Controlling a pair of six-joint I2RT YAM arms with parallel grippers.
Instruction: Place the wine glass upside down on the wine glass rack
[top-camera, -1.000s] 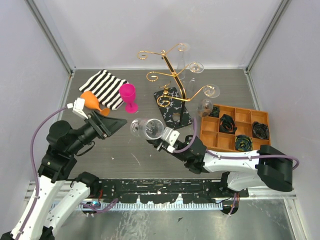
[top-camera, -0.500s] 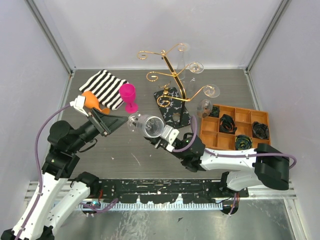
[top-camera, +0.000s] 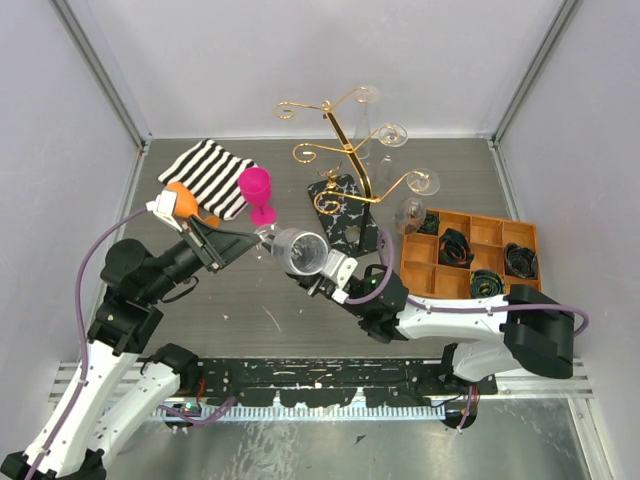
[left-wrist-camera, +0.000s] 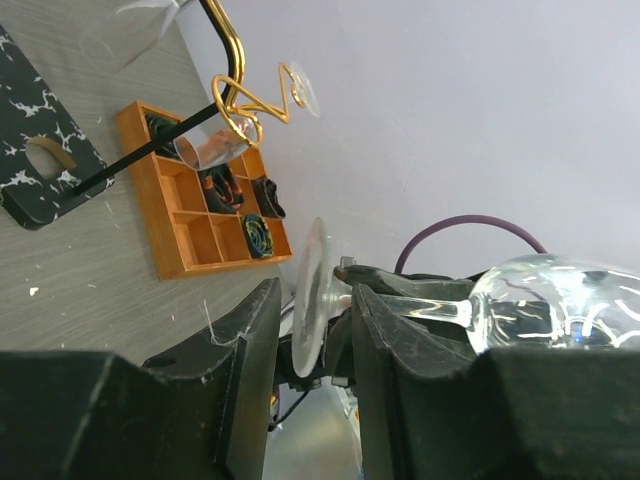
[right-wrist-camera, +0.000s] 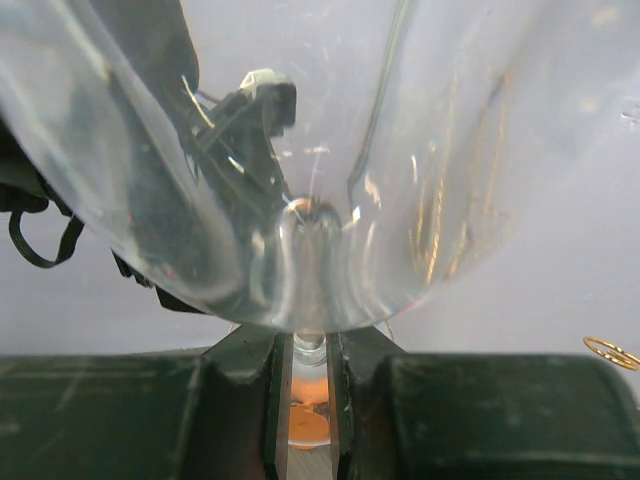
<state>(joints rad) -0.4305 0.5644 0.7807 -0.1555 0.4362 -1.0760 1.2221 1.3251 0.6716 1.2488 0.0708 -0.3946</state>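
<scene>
My right gripper (top-camera: 318, 262) is shut on the stem of a clear wine glass (top-camera: 298, 250) and holds it tilted above the table. In the right wrist view the stem sits between the fingers (right-wrist-camera: 310, 345) and the bowl (right-wrist-camera: 300, 150) fills the upper part. My left gripper (top-camera: 262, 241) is open at the glass's foot. In the left wrist view the foot disc (left-wrist-camera: 312, 300) shows in the gap between its fingers (left-wrist-camera: 250, 340); contact cannot be told. The gold wire rack (top-camera: 350, 150) on its black marbled base (top-camera: 345, 215) stands behind, with clear glasses hanging on its arms.
A pink glass (top-camera: 257, 190), an orange glass (top-camera: 185, 203) and a striped cloth (top-camera: 210, 175) lie at the far left. An orange compartment tray (top-camera: 470, 255) with black coils sits at the right, next to the rack base. Grey walls enclose the table.
My left gripper has moved right and farther in, up to the glass's foot. My right gripper has carried the glass slightly left and away.
</scene>
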